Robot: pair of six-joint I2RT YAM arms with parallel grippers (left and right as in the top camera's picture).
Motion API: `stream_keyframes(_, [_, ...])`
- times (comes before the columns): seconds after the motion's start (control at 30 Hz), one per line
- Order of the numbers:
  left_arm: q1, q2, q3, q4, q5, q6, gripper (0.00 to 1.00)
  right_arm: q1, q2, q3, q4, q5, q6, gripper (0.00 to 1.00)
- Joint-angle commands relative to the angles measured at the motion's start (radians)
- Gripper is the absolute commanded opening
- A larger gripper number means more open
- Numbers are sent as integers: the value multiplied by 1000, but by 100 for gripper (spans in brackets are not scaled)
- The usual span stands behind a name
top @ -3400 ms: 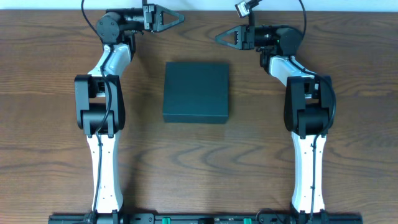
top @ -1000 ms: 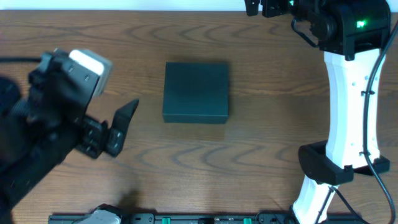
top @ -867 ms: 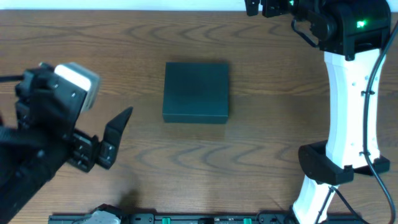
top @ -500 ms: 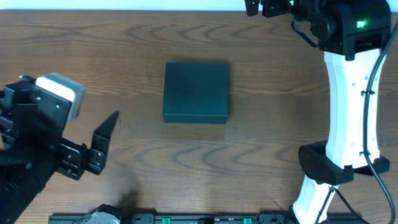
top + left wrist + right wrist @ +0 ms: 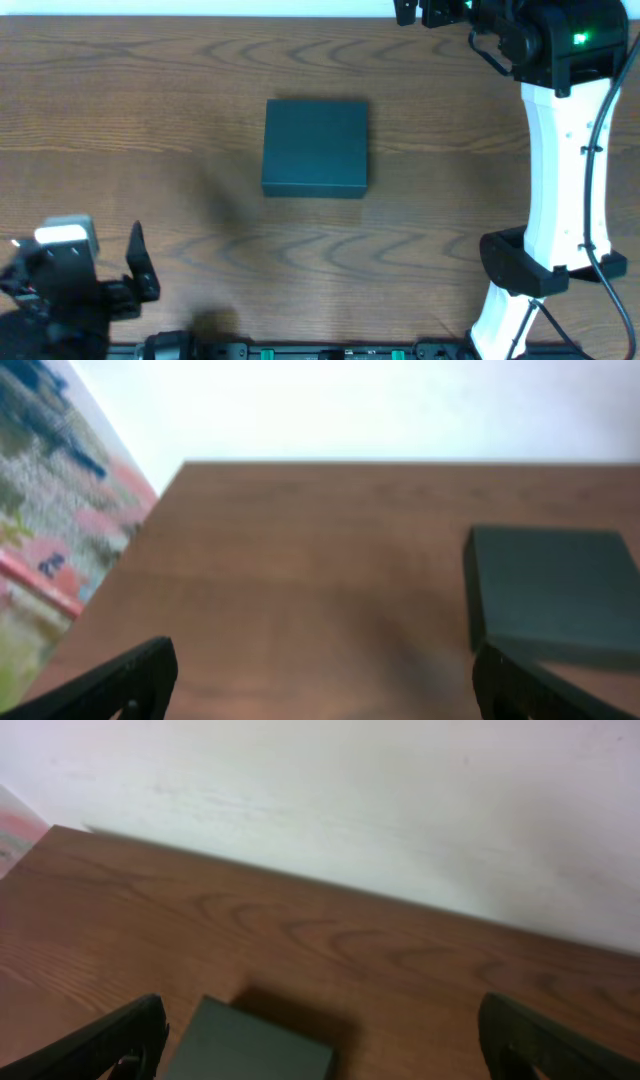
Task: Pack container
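a robot lab bench: wood-grain table [image 5: 100, 120], plain white wall [image 5: 400, 800].

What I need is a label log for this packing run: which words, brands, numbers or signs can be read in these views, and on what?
No readable text in any view.
Container: plain dark teal top and side, no print.
Colourful patterned surface at the picture's left edge, left wrist view: too blurred to read.
Right arm: a green light only, no legible marking.
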Motion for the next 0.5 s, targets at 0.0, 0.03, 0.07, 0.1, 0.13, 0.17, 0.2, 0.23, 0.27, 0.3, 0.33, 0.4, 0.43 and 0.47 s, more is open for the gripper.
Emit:
stream_keyframes(0.0, [16,-155,-258,94,-16,-6,95,8,7,4,-1,4,-13,99])
stream_keyframes(0.03, [16,-217,-353,138,-14,-7,95,8,7,4,-1,4,-13,99])
stream_keyframes(0.07, [16,-269,-435,169,-5,-8,95,8,7,4,-1,4,-13,99])
stream_keyframes(0.1, [16,-310,-501,193,5,-10,95,8,7,4,-1,4,-13,99])
stream_keyframes(0.13, [16,-338,-549,210,11,-10,95,8,7,4,-1,4,-13,99])
stream_keyframes(0.17, [16,-371,-608,234,23,-10,95,8,7,4,-1,4,-13,99])
stream_keyframes(0.2, [16,-398,-661,259,32,-10,95,8,7,4,-1,4,-13,99])
stream_keyframes(0.23, [16,-431,-725,291,48,-10,95,8,7,4,-1,4,-13,99])
stream_keyframes(0.27, [16,-447,-758,310,58,-9,95,8,7,4,-1,4,-13,99])
stream_keyframes(0.3, [16,-471,-808,338,61,-9,95,8,7,4,-1,4,-13,99])
stream_keyframes(0.33, [16,-471,-808,338,61,-9,95,8,7,4,-1,4,-13,99])
stream_keyframes(0.4, [16,-471,-808,338,61,-9,95,8,7,4,-1,4,-13,99])
stream_keyframes(0.43, [16,-471,-808,338,61,-9,95,8,7,4,-1,4,-13,99])
stream_keyframes(0.47, [16,-471,-808,338,61,-9,95,8,7,4,-1,4,-13,99])
